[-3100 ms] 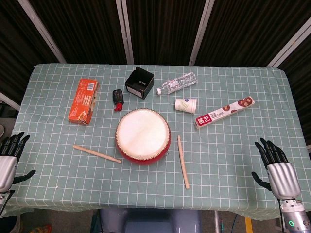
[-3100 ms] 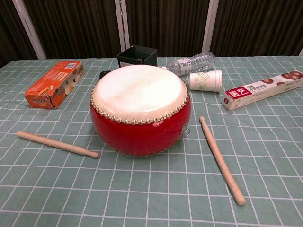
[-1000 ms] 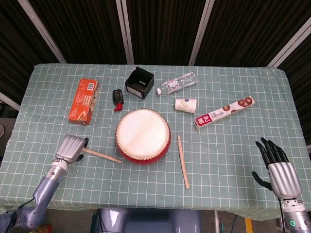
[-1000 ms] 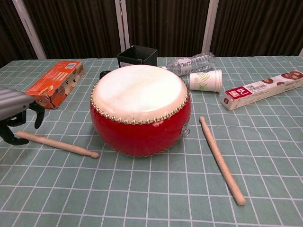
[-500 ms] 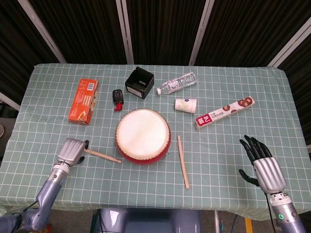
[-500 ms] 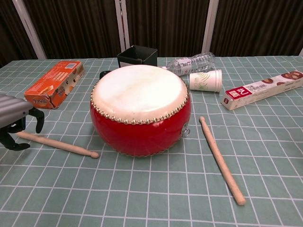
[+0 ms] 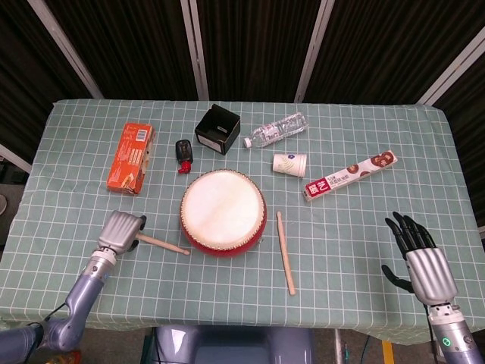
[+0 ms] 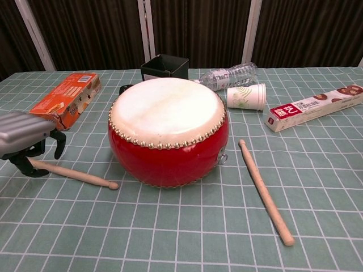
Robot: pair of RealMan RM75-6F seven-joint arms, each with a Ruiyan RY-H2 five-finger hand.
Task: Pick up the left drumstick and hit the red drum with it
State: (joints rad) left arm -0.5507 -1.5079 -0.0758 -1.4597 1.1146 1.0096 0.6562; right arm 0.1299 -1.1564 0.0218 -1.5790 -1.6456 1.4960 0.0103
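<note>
The red drum (image 7: 222, 212) with its pale skin stands mid-table, large in the chest view (image 8: 168, 130). The left drumstick (image 7: 163, 244) lies flat on the cloth to the drum's left, tip toward the drum (image 8: 79, 175). My left hand (image 7: 121, 231) hovers over its handle end; in the chest view the hand (image 8: 25, 139) has its fingers (image 8: 59, 146) curved down on either side of the stick, not closed on it. My right hand (image 7: 420, 258) is at the table's front right, fingers spread, holding nothing.
A second drumstick (image 7: 286, 252) lies right of the drum. Behind the drum are an orange box (image 7: 129, 158), a small black-and-red object (image 7: 183, 154), a black open box (image 7: 218, 130), a lying water bottle (image 7: 276, 130), a paper cup (image 7: 290, 164) and a long red-and-white box (image 7: 351, 175).
My left hand came in from the table's left edge to the stick's handle and shifted slightly right along it. My right hand moved in a little, then partway back. The stick still lies on the cloth.
</note>
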